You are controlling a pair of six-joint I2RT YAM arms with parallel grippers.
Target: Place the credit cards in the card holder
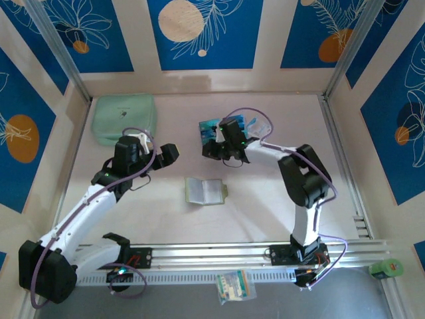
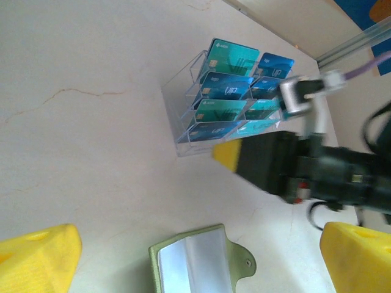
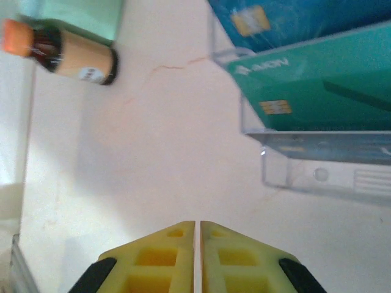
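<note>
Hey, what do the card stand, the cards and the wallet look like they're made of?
Stand: clear hard plastic, probably acrylic; the table shows through its walls.
Cards: thin glossy plastic, printed teal and blue, with chip marks.
Wallet: matte olive leather or imitation, cannot tell which, with pale shiny pockets.

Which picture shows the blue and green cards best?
The left wrist view: rows of credit cards show clearly. From the top, the cards look tiny, partly behind the right arm. The right wrist view crops them.
</note>
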